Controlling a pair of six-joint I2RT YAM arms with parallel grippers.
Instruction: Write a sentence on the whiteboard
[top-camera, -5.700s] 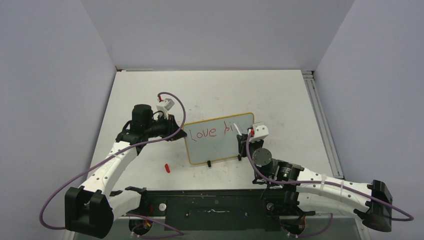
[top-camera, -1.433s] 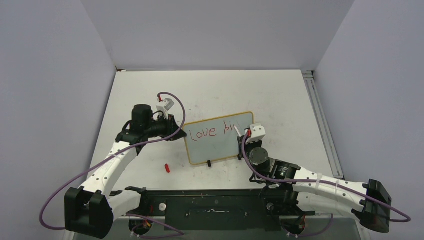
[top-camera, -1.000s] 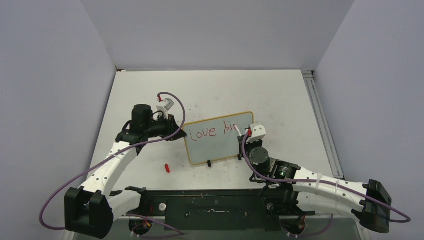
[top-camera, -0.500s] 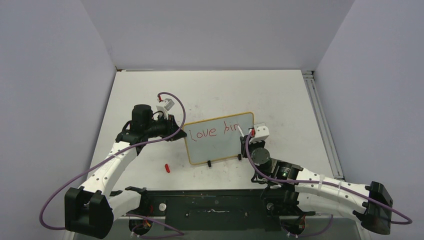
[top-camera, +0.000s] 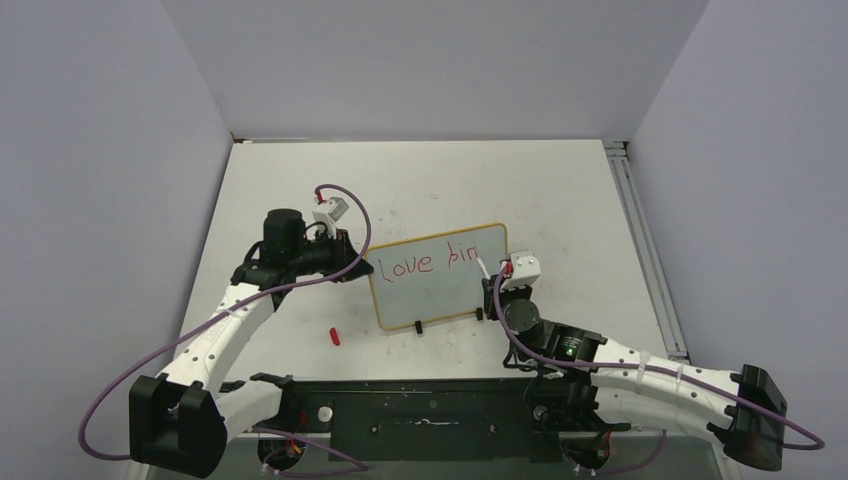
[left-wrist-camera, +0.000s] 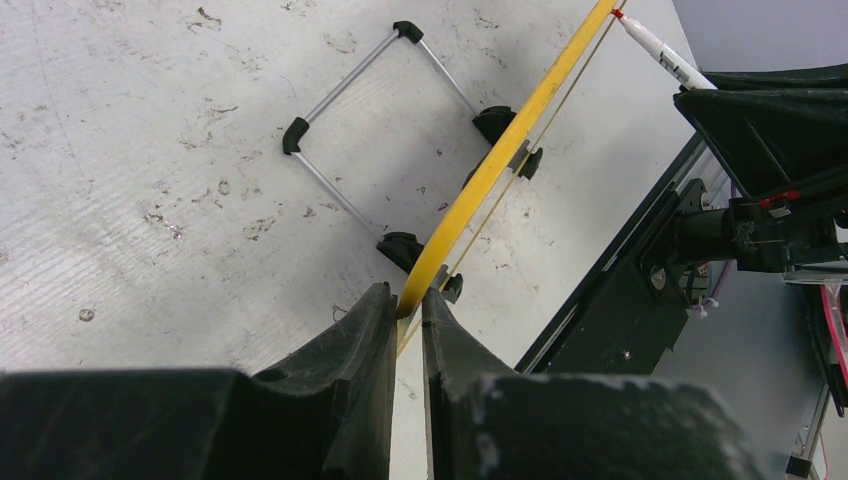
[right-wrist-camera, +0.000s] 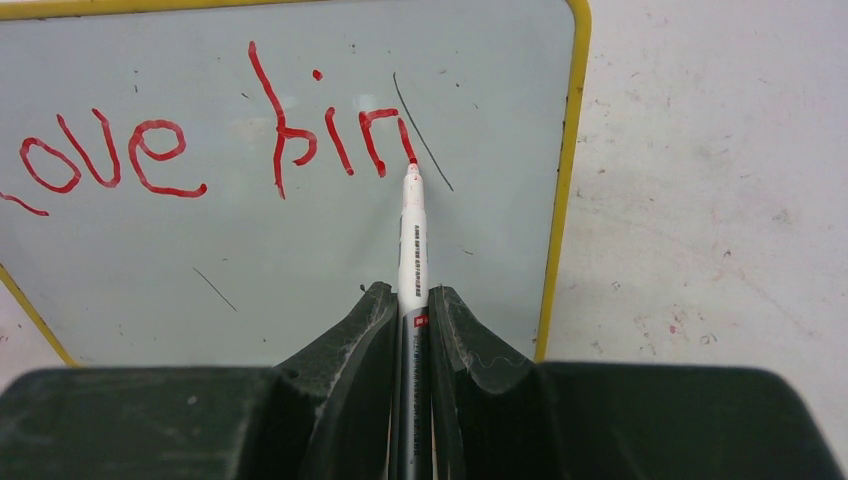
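Whiteboard (top-camera: 430, 296) edge pinched in left jaws; right jaws grip marker (right-wrist-camera: 412, 240), tip on sentence (right-wrist-camera: 283, 131).

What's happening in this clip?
The left gripper clamps the left edge of the whiteboard, which stands on the table. The right gripper holds a marker with its tip on the board, at the end of the last red stroke. The sentence reads "love" plus an unfinished second word starting "bi". A small red piece, possibly the marker's cap, lies on the table near the board.
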